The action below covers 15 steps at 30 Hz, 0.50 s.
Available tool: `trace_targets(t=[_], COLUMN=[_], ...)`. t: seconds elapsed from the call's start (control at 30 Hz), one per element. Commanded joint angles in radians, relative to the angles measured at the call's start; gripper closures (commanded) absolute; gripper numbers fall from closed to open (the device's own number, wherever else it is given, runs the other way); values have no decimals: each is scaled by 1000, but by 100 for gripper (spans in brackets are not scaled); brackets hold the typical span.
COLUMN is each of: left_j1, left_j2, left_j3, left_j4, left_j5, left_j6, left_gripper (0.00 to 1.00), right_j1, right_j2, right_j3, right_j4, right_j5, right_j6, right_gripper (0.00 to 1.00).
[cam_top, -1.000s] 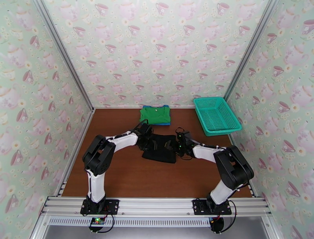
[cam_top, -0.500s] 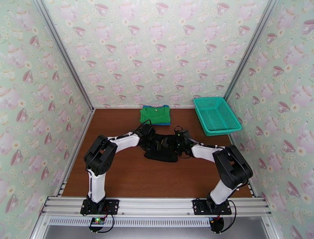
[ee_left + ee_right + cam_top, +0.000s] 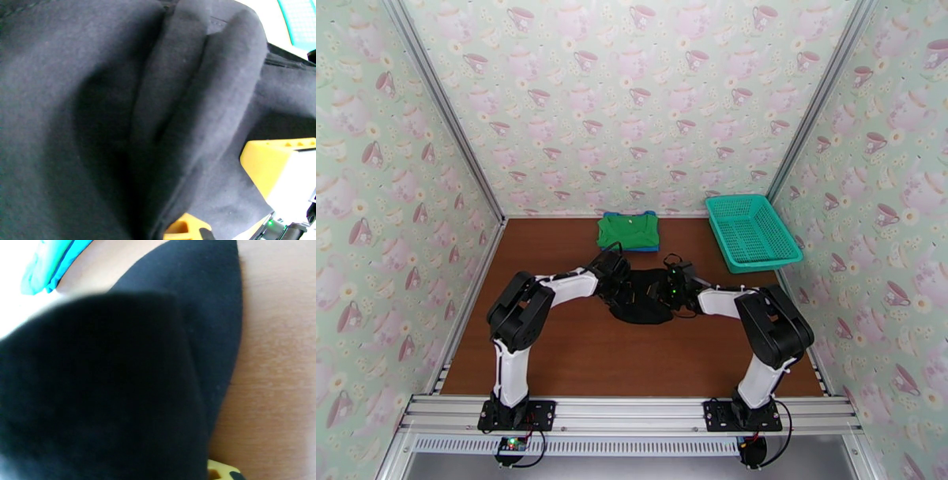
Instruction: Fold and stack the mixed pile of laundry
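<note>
The black garment [image 3: 641, 306] lies bunched on the brown table [image 3: 553, 347] between my two grippers. My left gripper [image 3: 622, 286] is on its left edge and shut on the black cloth. In the left wrist view the garment's folds [image 3: 118, 118] drape over a yellow fingertip [image 3: 183, 229]. My right gripper [image 3: 665, 290] sits on the garment's right edge. There the black cloth [image 3: 118, 378] rises up against the right wrist camera and hides the jaws. The bright green shirt [image 3: 629, 230] lies folded at the back, on top of the blue shirt [image 3: 651, 247].
A teal lattice basket [image 3: 752, 231] stands at the back right against the wall. Patterned walls close in the table on three sides. An aluminium rail [image 3: 632, 414] with both arm bases runs along the near edge.
Both grippers have drawn closer together. The black garment has bunched from a flat rectangle into a smaller rounded heap. The left gripper has shut.
</note>
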Motion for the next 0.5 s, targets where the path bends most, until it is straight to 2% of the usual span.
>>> trace_targets(t=[0.0, 0.2, 0.23, 0.27, 0.37, 0.47], left_j1=[-13, -15, -16, -17, -19, -20], left_j2=[-6, -50, -60, -70, -107, -145], left_j3=[-39, -45, -47, -47, -47, -42], left_j4=[-21, -20, -21, -21, -29, -44], left_j5=[-6, -12, -12, -13, -22, -33], left_j6=[-6, -11, -11, -11, -8, 0], left_gripper=[100, 100, 100, 100, 100, 100], right_j1=[45, 53, 54, 49, 47, 58], right_j2=[102, 72, 62, 63, 86, 78], right_j3=[-16, 14, 19, 26, 77, 108], right_j4=[-161, -238, -252, -256, -281, -320], right_j5=[-23, -5, -10, -38, -137, -126], right_j6=[-38, -60, -66, -68, -80, -96], right_gripper=[65, 66, 89, 99, 100, 100])
